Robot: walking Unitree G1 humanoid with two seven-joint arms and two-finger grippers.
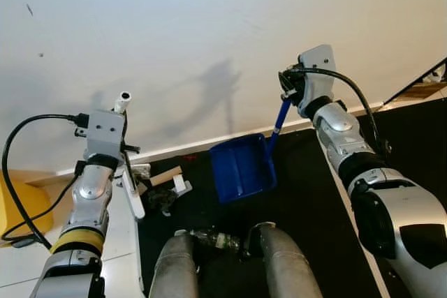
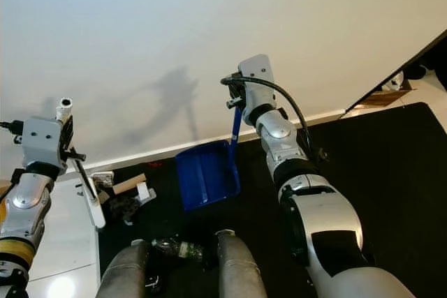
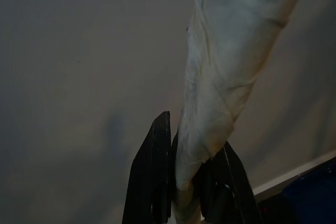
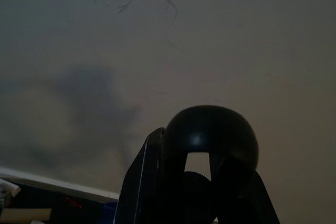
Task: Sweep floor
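Dustpan (image 1: 241, 167) blue, nothing in it — handle in right gripper (image 1: 288, 93), left gripper (image 3: 189, 182) clamps broom handle (image 1: 130, 183).

I see a deep blue plastic dustpan (image 1: 241, 167) with a matching blue handle (image 1: 279, 122), its tray a solid, unpatterned blue. The white broom handle (image 1: 130, 172) in my left gripper (image 3: 181, 192) looks off-white and wrapped in pale creased tape in the left wrist view, between black fingers (image 3: 152, 182). My right gripper (image 4: 197, 198) shows black fingers around a glossy black rounded handle end (image 4: 210, 135). The plain cream wall (image 1: 209, 33) carries grey shadows and a few thin dark scratch marks. A white baseboard (image 1: 188, 146) edges the black floor mat (image 1: 307, 200). A yellow container (image 1: 21, 204) sits beside pale floor tiles (image 1: 21, 270). My arms are silver with black cables.
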